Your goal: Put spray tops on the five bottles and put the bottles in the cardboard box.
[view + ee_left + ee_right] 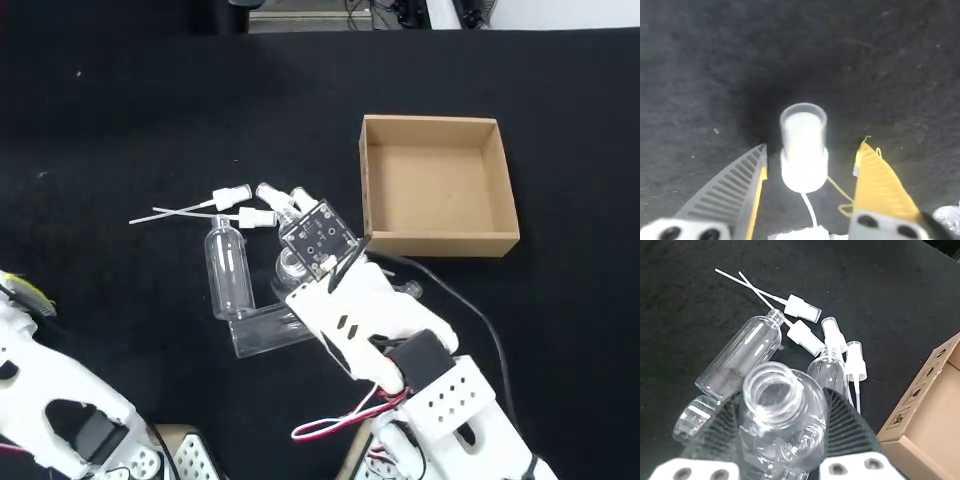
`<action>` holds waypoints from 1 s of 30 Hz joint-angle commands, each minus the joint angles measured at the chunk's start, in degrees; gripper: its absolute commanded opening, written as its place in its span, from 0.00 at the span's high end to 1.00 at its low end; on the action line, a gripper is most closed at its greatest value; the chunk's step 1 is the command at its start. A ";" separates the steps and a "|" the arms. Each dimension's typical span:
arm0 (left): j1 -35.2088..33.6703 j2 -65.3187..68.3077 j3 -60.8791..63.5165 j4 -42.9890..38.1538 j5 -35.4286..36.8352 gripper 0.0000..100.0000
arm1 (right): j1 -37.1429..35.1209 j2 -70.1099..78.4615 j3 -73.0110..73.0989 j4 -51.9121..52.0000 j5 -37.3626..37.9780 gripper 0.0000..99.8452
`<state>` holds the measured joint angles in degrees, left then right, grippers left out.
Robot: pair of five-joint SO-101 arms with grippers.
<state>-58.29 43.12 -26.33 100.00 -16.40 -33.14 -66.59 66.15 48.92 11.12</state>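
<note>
My right gripper (785, 399) is shut on a clear open-necked bottle (776, 405), held upright over the bottle pile; in the high view this bottle (291, 264) is at the table's middle. Another clear bottle (228, 270) lies to its left, one (268, 330) lies in front, and one (830, 370) lies just behind. Several white spray tops (232, 196) with long tubes lie behind the bottles. My left gripper (810, 170) is open at the table's left edge, with one spray top (803, 145) between its fingers, a gap on each side. The cardboard box (440, 243) sits at the back right.
Black cloth (120, 120) covers the table. A black cable (470, 305) trails from the right arm (400, 340) just in front of the box. The left arm's white body (50, 400) fills the front left corner.
</note>
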 commanded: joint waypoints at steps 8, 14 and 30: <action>2.68 -3.96 -2.77 0.44 0.18 0.73 | 0.97 -1.71 -0.31 -1.32 0.53 0.99; 2.77 -4.57 -1.19 0.62 -5.19 0.73 | 0.97 -1.71 -0.31 -1.05 0.53 0.99; 1.36 -10.90 0.31 0.79 -6.51 0.97 | 0.97 -1.71 0.31 -1.23 0.53 0.99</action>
<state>-57.05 41.63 -26.86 100.00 -22.64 -33.14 -66.59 66.86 48.92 11.21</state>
